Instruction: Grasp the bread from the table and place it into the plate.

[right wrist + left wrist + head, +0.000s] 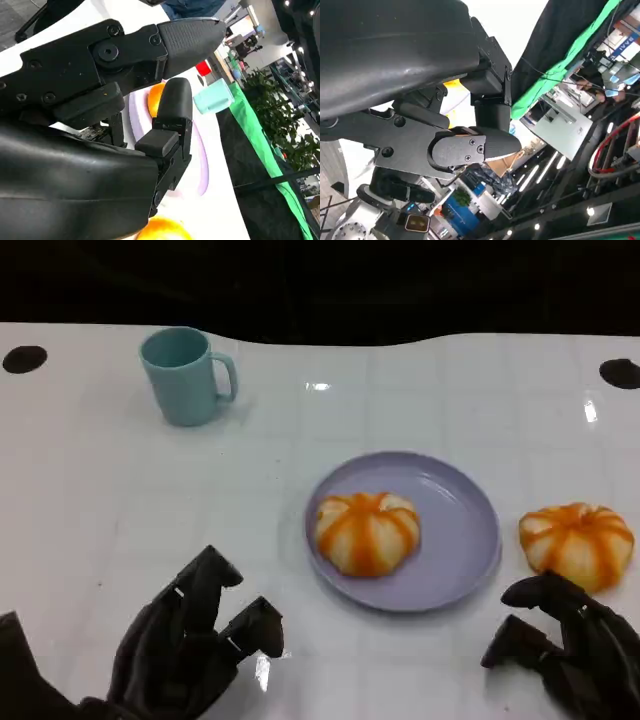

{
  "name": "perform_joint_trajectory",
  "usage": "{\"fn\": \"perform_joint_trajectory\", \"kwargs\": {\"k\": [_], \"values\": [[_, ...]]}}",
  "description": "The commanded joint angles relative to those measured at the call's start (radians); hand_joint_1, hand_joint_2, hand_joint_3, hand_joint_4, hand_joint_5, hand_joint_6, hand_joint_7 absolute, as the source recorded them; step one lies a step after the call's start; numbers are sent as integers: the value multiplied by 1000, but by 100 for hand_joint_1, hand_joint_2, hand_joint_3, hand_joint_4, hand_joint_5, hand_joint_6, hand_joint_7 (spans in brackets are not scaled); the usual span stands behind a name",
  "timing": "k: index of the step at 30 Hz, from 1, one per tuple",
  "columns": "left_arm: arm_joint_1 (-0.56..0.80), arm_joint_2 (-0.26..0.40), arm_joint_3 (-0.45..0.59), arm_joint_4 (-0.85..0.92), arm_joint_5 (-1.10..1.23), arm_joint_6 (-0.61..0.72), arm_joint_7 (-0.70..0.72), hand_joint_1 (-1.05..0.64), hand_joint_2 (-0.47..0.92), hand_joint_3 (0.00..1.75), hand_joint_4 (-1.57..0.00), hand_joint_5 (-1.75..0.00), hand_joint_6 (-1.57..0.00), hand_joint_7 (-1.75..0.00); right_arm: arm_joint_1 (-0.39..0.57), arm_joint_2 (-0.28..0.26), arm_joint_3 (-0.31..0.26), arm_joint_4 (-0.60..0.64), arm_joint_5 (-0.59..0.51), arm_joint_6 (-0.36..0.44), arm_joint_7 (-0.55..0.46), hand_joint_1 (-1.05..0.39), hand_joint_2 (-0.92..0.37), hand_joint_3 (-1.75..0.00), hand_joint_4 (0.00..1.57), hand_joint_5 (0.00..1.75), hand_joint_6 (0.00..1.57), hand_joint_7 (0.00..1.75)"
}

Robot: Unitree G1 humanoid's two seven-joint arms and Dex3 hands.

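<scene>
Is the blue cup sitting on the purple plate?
No, the blue cup stands on the white table, far back and left of the purple plate, which holds a bread.

Right hand (565, 645) cropped at frame corner

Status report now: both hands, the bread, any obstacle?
Left hand nearly closed, holding nothing. Right hand open, just in front of table bread. Other bread already on plate. Mug far off, no obstacle.

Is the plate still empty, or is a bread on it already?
Not empty. One bread sits inside the plate; a second bread lies on the table beside it, near the right hand.
</scene>
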State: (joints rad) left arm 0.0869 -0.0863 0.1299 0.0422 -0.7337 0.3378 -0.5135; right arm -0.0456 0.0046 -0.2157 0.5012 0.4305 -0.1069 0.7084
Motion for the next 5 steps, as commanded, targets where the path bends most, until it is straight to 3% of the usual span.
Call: {"fn": "perform_joint_trajectory", "kwargs": {"k": [1,5], "values": [[-14,13,7,14,9,-7,-15,-55,92,33,-80,-175,-61,-171,5,-10,-6,-5,4,-13,-8,-52,-92,-23,70,148,65,114],[-18,9,6,27,10,-15,-26,-55,92,35,-80,-175,-62,-168,0,-14,-6,8,-1,-18,-8,-53,-92,-22,68,151,64,117]]}}
